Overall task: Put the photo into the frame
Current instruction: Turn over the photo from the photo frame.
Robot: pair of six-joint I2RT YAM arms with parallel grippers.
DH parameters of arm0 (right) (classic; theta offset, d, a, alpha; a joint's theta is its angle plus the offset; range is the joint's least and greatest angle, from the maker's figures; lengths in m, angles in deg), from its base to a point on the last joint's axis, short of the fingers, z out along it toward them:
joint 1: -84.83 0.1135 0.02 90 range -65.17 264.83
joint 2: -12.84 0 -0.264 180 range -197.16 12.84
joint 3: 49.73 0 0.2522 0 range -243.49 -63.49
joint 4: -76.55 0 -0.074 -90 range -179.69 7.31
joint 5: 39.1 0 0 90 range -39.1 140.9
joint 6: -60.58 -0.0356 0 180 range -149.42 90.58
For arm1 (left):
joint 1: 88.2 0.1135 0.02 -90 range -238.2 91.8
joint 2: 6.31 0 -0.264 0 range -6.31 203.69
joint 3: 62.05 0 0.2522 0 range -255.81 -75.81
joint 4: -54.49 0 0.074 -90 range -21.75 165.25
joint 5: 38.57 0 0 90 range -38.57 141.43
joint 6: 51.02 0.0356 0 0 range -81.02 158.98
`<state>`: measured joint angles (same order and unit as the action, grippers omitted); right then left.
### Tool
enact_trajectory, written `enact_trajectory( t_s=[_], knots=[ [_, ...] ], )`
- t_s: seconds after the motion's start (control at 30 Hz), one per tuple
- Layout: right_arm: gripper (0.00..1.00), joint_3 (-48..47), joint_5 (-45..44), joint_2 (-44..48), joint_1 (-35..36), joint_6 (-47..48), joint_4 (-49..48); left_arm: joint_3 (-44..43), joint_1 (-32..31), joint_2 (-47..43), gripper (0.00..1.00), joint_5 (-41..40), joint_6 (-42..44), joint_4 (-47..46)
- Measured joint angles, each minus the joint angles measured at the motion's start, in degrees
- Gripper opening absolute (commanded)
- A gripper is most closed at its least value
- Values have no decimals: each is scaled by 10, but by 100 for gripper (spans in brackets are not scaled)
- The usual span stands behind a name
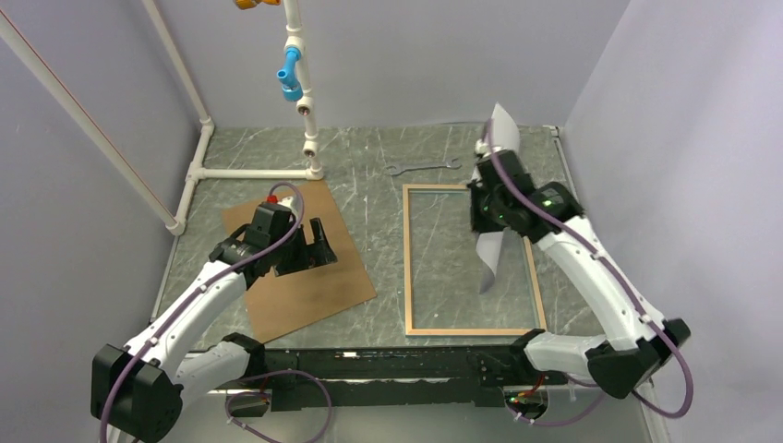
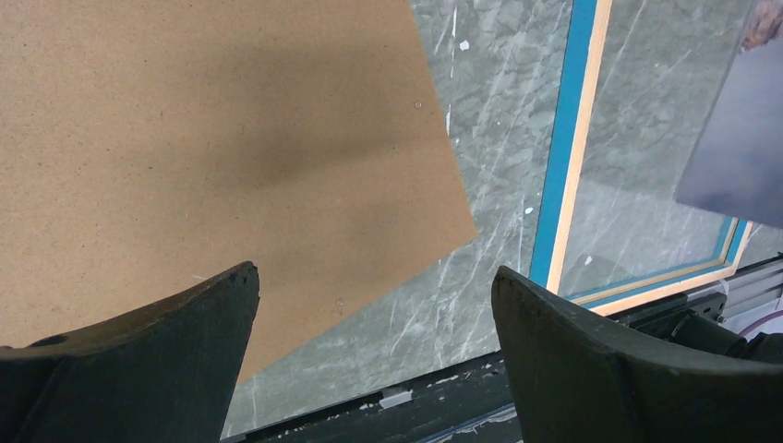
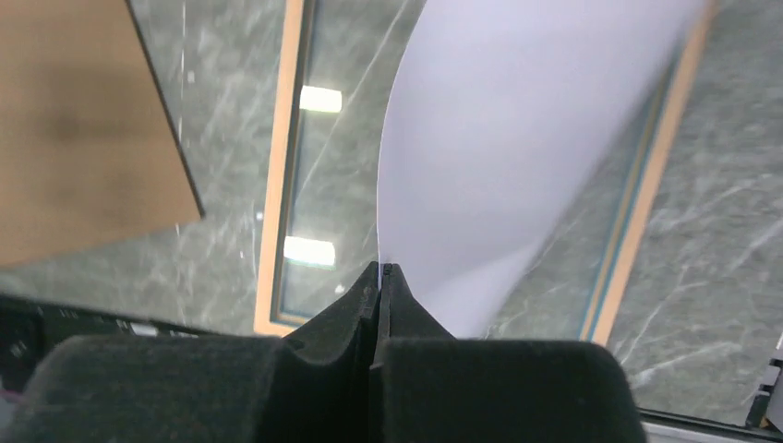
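Loading | our right claw [image 3: 379,277] pinched the curled white-backed photo print [image 1: 491,263] above the face-down blue-and-tan wooden frame [image 1: 407,258], for lowering in | our left claw [image 2: 374,277] hung open over the brown backing board [image 1: 314,295].

The black fingers [image 3: 342,318] of the right gripper [image 3: 379,269] pinch the photo [image 3: 517,157], whose reverse facing them is plain white. Its other face, off beyond the fingers [image 2: 175,341] of the left gripper [image 2: 374,272], which are dark grey-green, looks dull grey with a speck of orange-brown at one corner. Below the right fingers the frame [image 1: 407,258] is pale tan wood with a bright blue strip along its outer side. Under the left fingers lies a plain brown backing board [image 2: 185,111]. The table [image 1: 369,166] is grey-green marble, veined white.
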<state>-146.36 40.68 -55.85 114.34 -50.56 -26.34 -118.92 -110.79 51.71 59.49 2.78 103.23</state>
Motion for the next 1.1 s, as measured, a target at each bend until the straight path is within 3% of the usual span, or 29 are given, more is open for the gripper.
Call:
enact_trajectory(
  t_s=[0.27,0.5,0.57,0.67,0.8,0.9,1.1],
  knots=[
    [0,67,-16,-50,165,-39,-49,0,-3,12,99,7,-7,-5],
    [4,78,-12,-146,251,-85,-120,12,-4,23,100,29,-25,-49],
    [15,78,-11,-176,266,-96,-139,22,-4,27,99,38,-31,-66],
    [49,80,-2,-209,284,-112,-162,42,-4,37,99,51,-42,-97],
    [83,93,21,-218,292,-126,-188,79,-4,55,99,78,-64,-155],
    [94,110,35,-211,291,-133,-207,107,-4,76,94,105,-86,-216],
    [96,166,71,-141,259,-139,-240,144,-9,147,89,162,-127,-349]
  ],
)
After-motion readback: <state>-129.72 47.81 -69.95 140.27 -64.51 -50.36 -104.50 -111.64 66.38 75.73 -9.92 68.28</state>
